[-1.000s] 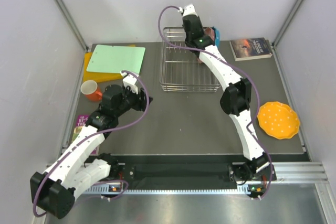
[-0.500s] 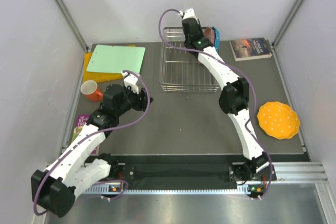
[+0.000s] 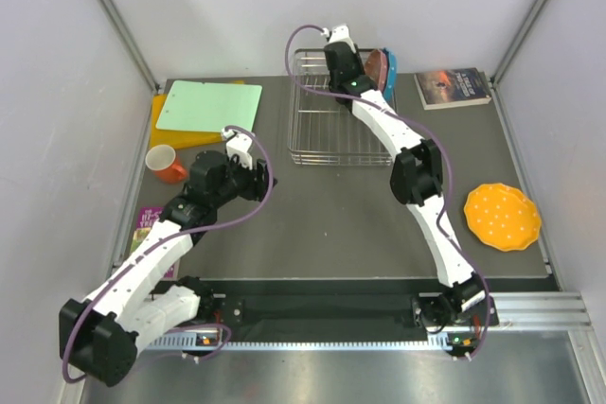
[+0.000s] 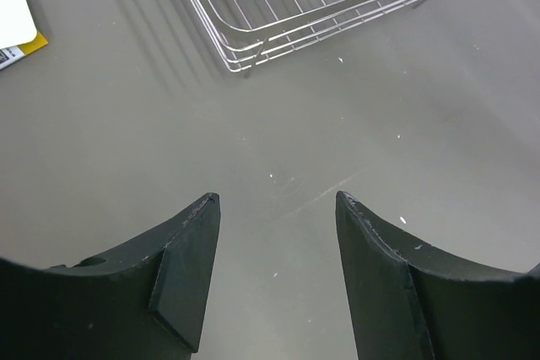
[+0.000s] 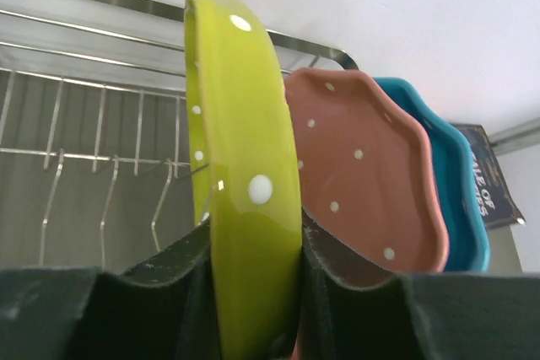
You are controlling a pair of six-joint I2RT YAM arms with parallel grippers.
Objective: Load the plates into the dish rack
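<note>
My right hand (image 5: 253, 260) is clenched on the yellow-green plate (image 5: 245, 200), one finger pressed to each face near its lower rim. The plate stands on edge, nearly upright, over the far end of the dish rack (image 5: 84, 166). I cannot tell whether its rim touches the wires. The rack's upright prongs show just to the left of it.

Just to the right of the yellow-green plate, the pink plate (image 5: 363, 183) stands on edge at the rack's far right corner. The blue plate (image 5: 460, 183) leans just behind it, on the side away from my hand. The white dots on the yellow-green and pink plates are plain to see.

From above, my right arm reaches across the rack's right side to its far end. The rack is a silver wire basket, and its near half holds nothing. The orange plate (image 3: 502, 217) lies flat on the desk (image 3: 322, 224), well to the right of the rack and nearer to me than it.

My left hand (image 4: 274, 208) hangs released, its jaws wide apart over bare desk just off the rack's near left corner, grasping nothing.

To the left of the rack lies a green cutting board (image 3: 208, 106), and an orange mug (image 3: 166, 163) stands nearer to me than the board. A book (image 3: 453, 87) lies to the right of the rack's far end.
</note>
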